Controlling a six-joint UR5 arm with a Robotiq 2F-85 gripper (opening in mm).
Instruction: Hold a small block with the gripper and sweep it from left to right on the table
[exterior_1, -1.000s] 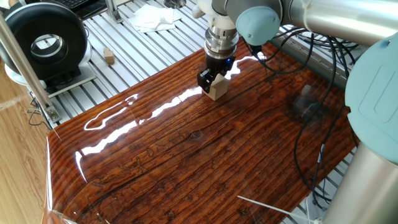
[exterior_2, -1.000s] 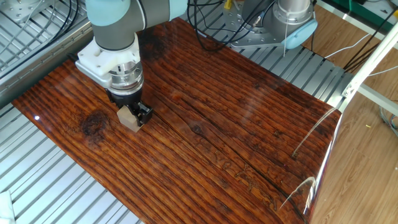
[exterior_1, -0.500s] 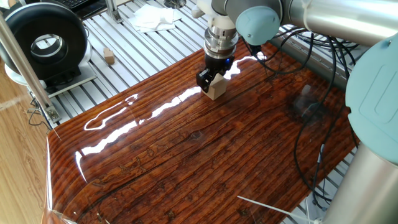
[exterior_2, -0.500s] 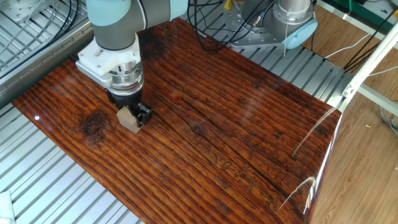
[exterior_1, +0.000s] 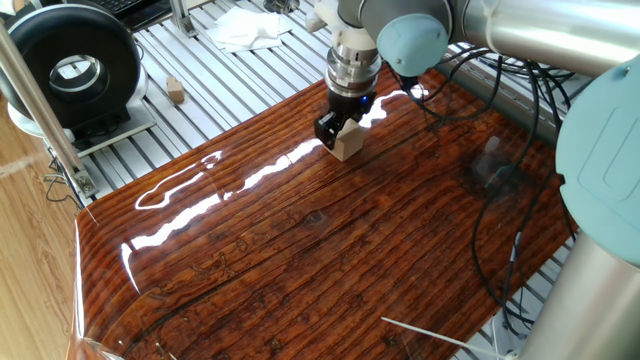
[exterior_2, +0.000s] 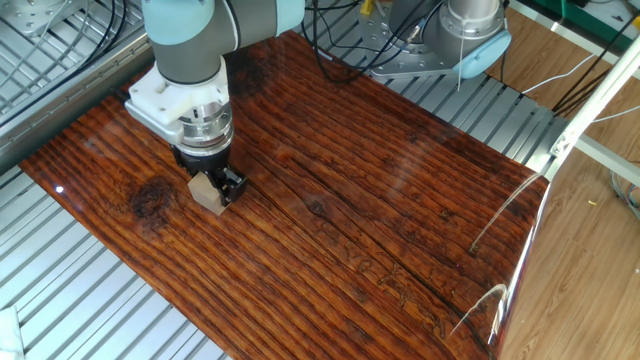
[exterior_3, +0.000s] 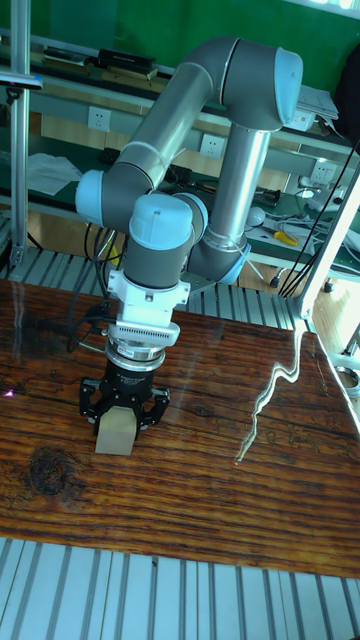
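The small block (exterior_1: 348, 146) (exterior_2: 207, 192) (exterior_3: 116, 430) is a pale beige cube resting on the glossy reddish-brown table (exterior_1: 300, 250) (exterior_2: 380, 210) (exterior_3: 220, 470). My black gripper (exterior_1: 340, 135) (exterior_2: 212, 186) (exterior_3: 122, 412) points straight down, shut on the small block, with a finger on either side. The cube's bottom sits at the board surface near one end of the table. A small blue light glows on the black gripper body.
A tinier brownish block (exterior_1: 176, 91) lies on the aluminium slats beside the board, near a black round device (exterior_1: 70, 65). White cloth (exterior_1: 248, 28) lies farther back. Cables (exterior_1: 500, 190) trail over the board's far side. A thin white wire (exterior_2: 500, 215) lies near the other end.
The gripper and block have shifted only a few pixels between frames; otherwise nothing differs.
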